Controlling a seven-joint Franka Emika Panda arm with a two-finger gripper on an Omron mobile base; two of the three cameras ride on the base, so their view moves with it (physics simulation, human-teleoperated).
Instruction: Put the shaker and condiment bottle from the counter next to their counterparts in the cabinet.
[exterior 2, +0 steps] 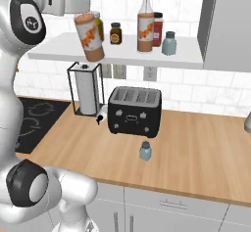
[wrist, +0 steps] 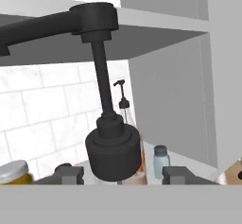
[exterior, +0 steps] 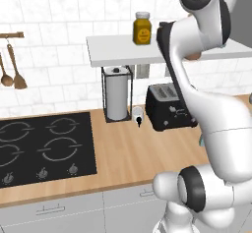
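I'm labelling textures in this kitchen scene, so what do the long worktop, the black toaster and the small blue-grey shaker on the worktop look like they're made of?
The long light worktop looks like matt wood: pale brown with plank lines. The black boxy toaster seems to be glossy plastic or painted metal, judging by soft highlights. The small pale blue-grey shaker looks like translucent glass or plastic with a darker grey cap.

Condiment bottle [exterior 2: 89, 36] at the arm: orange-brown, white label with orange marks, black cap [wrist: 113, 147]
Twin bottle [exterior 2: 145, 28] on the shelf: same orange-brown, white label, thin black spout
Shelf shaker [exterior 2: 169, 43]: pale blue-grey, darker grey cap; counter shaker [exterior 2: 145, 151] alike
Cabinet [exterior 2: 122, 55]: plain white slab, white tiles behind
Yellow jar [exterior: 142, 28], amber, pale lid; small brown jar [exterior 2: 115, 33], dark lid; red jar [exterior 2: 157, 29]
Counter [exterior 2: 191, 148]: light wood grain; hob [exterior: 44, 148] black with grey rings
Toaster [exterior 2: 134, 110] black; paper roll [exterior 2: 88, 95] white in a black wire stand; drawer fronts [exterior: 59, 210] grey
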